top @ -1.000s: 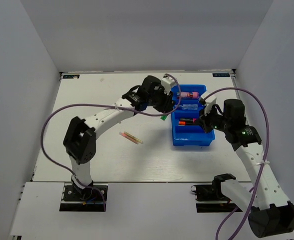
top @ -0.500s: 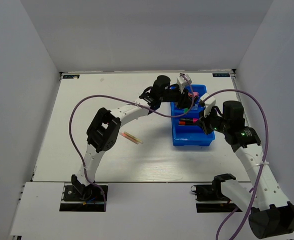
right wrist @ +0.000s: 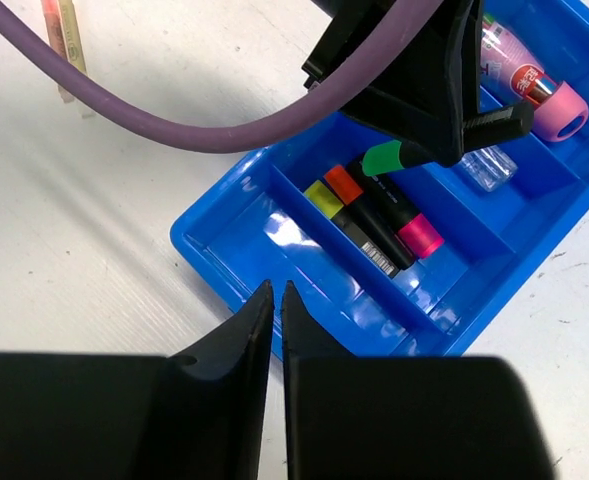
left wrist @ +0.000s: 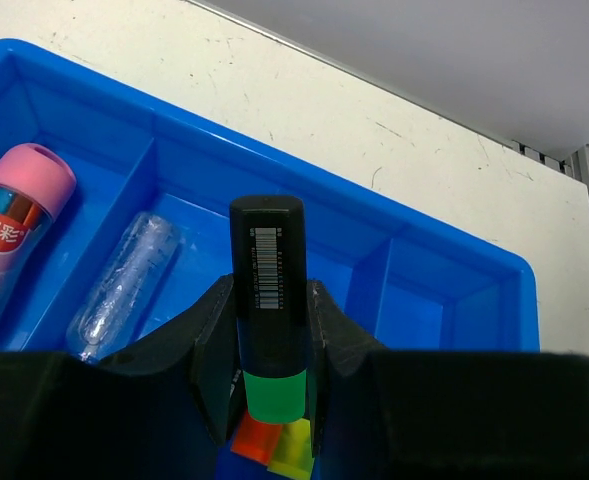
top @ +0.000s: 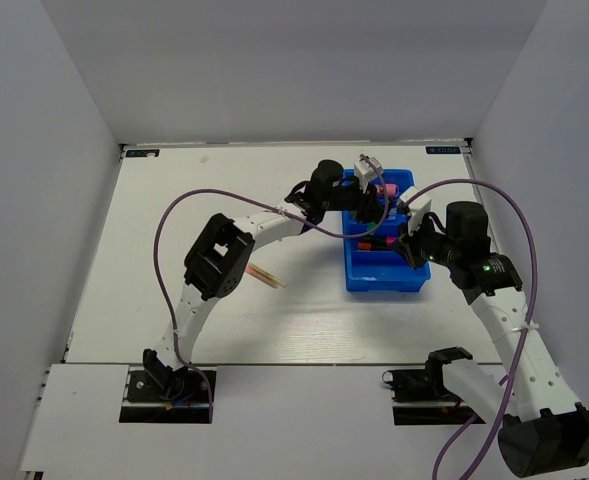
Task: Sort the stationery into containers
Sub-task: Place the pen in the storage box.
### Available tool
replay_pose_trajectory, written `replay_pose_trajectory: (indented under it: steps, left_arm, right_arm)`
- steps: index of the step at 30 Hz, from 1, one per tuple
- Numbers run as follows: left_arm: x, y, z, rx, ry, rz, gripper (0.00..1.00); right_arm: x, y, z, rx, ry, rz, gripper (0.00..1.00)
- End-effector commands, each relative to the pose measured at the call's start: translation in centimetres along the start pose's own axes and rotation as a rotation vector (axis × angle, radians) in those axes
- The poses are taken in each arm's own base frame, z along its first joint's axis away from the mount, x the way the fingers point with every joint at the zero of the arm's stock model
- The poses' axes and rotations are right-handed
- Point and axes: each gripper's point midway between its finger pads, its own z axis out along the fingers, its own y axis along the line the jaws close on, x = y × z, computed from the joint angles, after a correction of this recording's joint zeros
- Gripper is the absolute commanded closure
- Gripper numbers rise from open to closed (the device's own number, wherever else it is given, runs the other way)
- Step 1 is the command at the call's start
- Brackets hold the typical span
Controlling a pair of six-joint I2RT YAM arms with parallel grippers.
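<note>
Stationery and one container, as seen. Left claw (left wrist: 269, 330): closed on a green-capped highlighter (left wrist: 267, 290), the black barrel clamped between both fingers, the green cap towards the wrist and the barcoded end jutting past the fingertips. The blue bin (left wrist: 454, 250) lay directly beneath this claw. A pink tube (left wrist: 14, 220) occupied a compartment to the claw's left, with a clear pen (left wrist: 124, 285) in the next one, nearer the claw. Right claw (right wrist: 277, 300): fingers drawn almost together with only a slit between, holding nothing; it hung above the bin's near edge. Ahead of it, one compartment held highlighters capped yellow (right wrist: 319, 197), orange (right wrist: 344, 182) and pink (right wrist: 420, 238). Tan sticks (top: 262, 276) lay on the desk (top: 174, 200), well apart from both claws.
</note>
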Motion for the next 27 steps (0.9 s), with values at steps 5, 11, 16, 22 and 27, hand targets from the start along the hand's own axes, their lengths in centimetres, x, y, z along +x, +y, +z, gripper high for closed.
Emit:
replay_pose_trajectory:
  steps: [5,11,16,22,27]
  left_arm:
    - [-1.8,-1.2,-0.3,0.017,-0.034,0.018,0.84]
    - [-1.2,-1.5,-0.6,0.014,-0.019,0.005,0.52]
    - [-1.6,-1.9,-0.7,0.011,-0.022,0.008,0.42]
    - [-5.3,-3.9,-1.4,0.037,-0.091,0.019,0.43]
    - [-11.2,-5.1,-5.5,-0.025,-0.205,-0.01,1.0]
  right_arm:
    - [-0.2,0.4,-0.1,-0.023,-0.019,-0.013,0.79]
    - [-0.3,0.3,-0.3,-0.017,-0.022,-0.012,0.68]
    - [-0.4,0.0,-0.4,-0.009,-0.024,-0.01,0.66]
    - [-0.6,0.6,-1.0,-0.037,-0.032,-0.017,0.75]
    - [-2.0,3.1,-2.0,-0.176,-0.065,-0.033,1.0]
